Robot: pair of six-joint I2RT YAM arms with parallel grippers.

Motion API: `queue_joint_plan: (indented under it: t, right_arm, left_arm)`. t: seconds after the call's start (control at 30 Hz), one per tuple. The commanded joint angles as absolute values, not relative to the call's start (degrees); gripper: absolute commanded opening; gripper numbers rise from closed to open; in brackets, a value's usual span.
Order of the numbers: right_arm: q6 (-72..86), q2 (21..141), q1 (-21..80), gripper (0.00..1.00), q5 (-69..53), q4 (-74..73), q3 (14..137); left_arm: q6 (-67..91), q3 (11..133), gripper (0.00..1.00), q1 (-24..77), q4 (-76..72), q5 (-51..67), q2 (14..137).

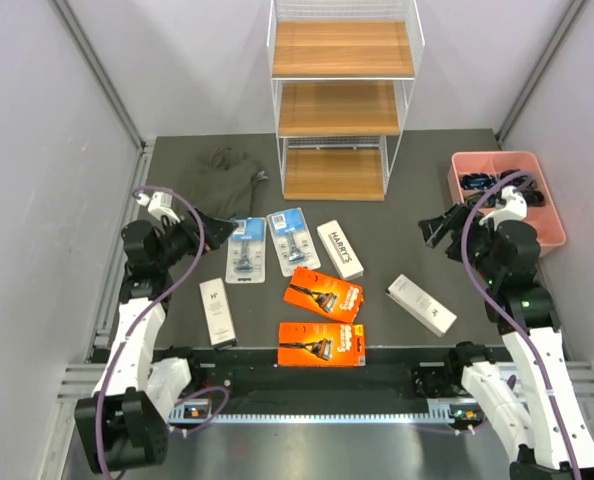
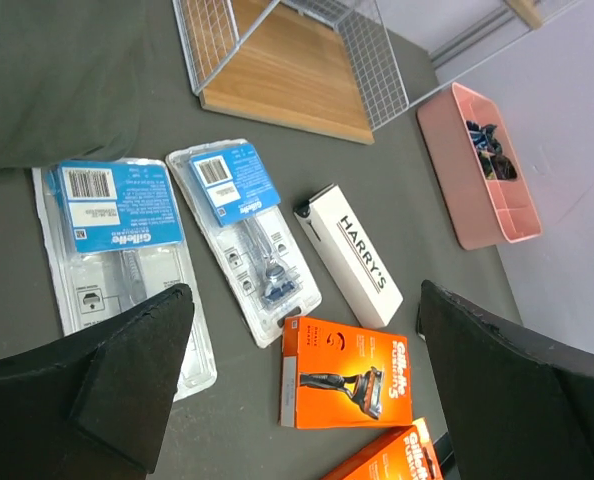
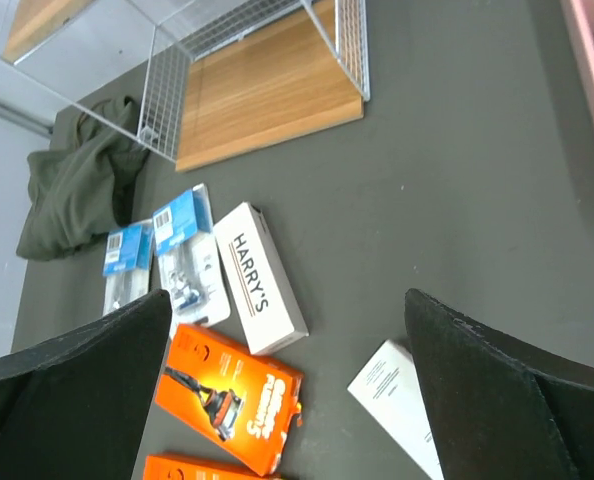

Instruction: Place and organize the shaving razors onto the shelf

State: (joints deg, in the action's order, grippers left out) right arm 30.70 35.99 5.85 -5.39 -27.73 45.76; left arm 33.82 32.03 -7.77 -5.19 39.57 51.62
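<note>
- Razor packs (image 1: 324,294) flat on the dark table (image 1: 417,200), middle of the frame, below the shelf (image 1: 343,110).
- Left gripper (image 1: 209,232) wide open, middle left, holding nothing.
- Right gripper (image 1: 435,228) wide open, middle right, near the pink tray (image 1: 497,155).

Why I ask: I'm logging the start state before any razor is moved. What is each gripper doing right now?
Left gripper: jaws open, holding nothing.
Right gripper: jaws open, holding nothing.
</note>
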Motion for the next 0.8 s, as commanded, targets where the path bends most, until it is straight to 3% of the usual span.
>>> queue_joint_plan:
  t: [0.0,0.17,0.3,0.57,0.77]
  right_arm:
    - [30.76,35.51,6.15,0.99,-9.13,-29.61,45.62]
    - [29.97,35.6,6.07,0.99,-12.47,-31.64,45.53]
    - [29.71,35.86,6.33,0.99,-18.62,-31.99,43.87]
    - [30.14,37.96,16.77,0.99,-15.57,-32.61,40.08]
    - [36.02,43.41,33.0,0.99,-9.42,-30.07,34.99]
  left_arm:
    - [37.6,31.2,0.99,-8.0,-5.63,37.01,48.69]
    - [46.22,34.52,0.99,-8.17,-6.6,47.36,51.93]
    - [41.5,37.52,0.99,-8.26,-3.63,57.04,56.68]
    - [27.96,43.24,0.99,-6.07,18.7,42.64,54.23]
    - [29.78,42.02,0.99,7.18,25.05,27.11,55.46]
